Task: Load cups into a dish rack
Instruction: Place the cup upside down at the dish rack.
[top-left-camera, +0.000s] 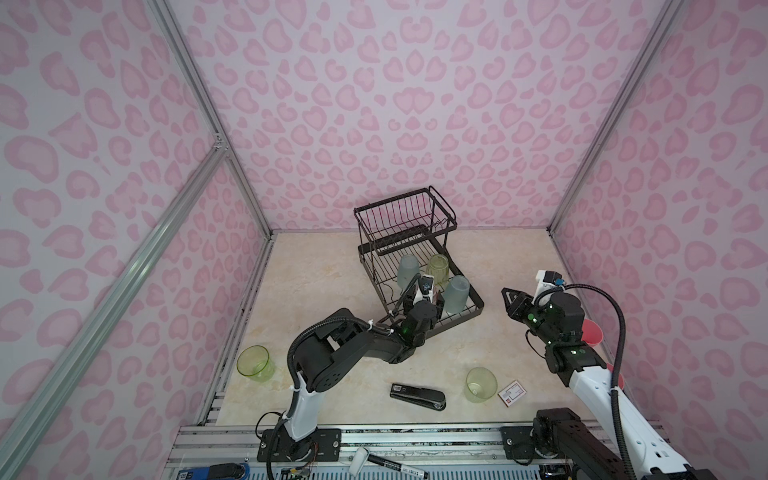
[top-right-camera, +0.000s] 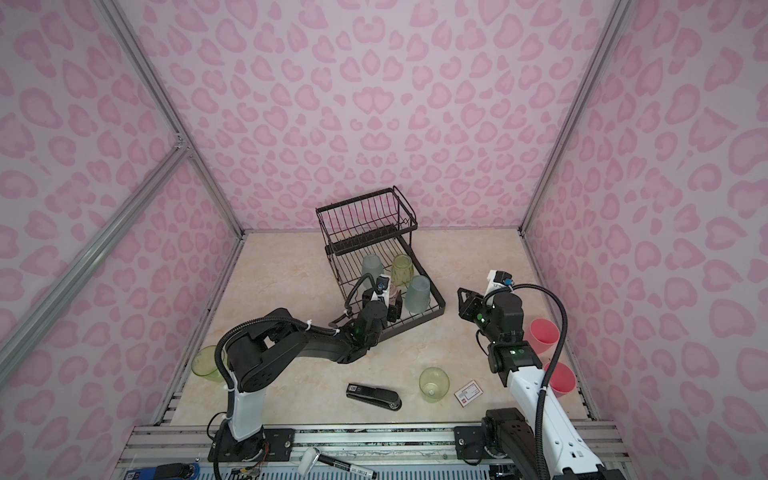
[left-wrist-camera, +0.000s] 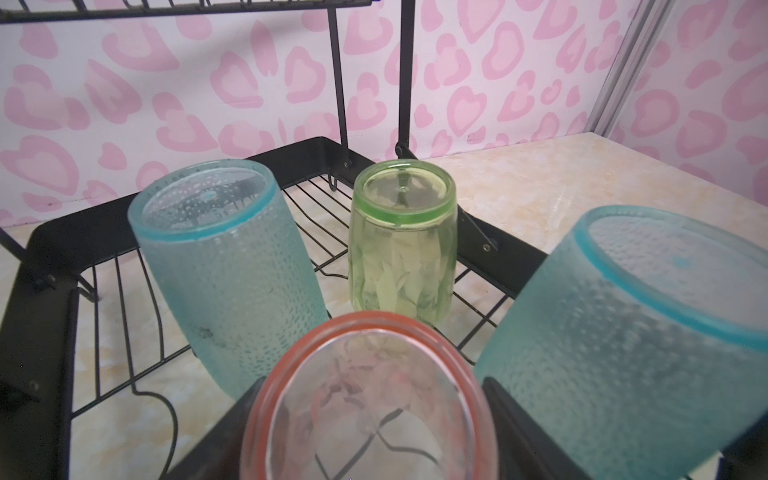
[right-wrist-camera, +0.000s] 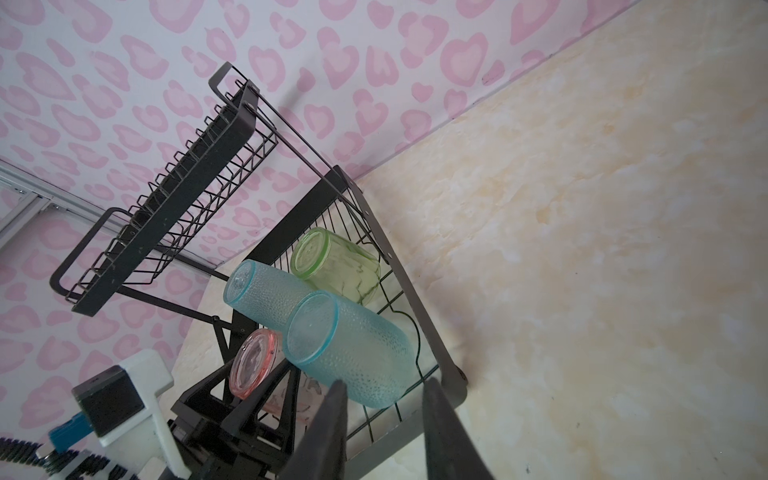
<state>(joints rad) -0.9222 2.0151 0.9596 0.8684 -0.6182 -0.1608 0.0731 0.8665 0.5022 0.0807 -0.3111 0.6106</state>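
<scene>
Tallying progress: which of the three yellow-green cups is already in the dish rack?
The inverted yellow-green cup on the dish rack's lower tray; the other two cups sit on the table.

Two teal cups (right-wrist-camera: 353, 345) and a green cup are inverted in the dish rack (right-wrist-camera: 299, 212), and a pink cup is held inverted over its lower tray.

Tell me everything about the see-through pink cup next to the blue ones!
The pink cup looks like clear plastic, with a darker pink ring round its bottom and faint leafy ribs on its sides. It is upside down, bottom up, over the lower tray of the dish rack, close beside a frosted blue cup. The left tool grips it, one black finger on each side. You can see the rack's wires through it. Whether its mouth already rests on them is hidden.
</scene>
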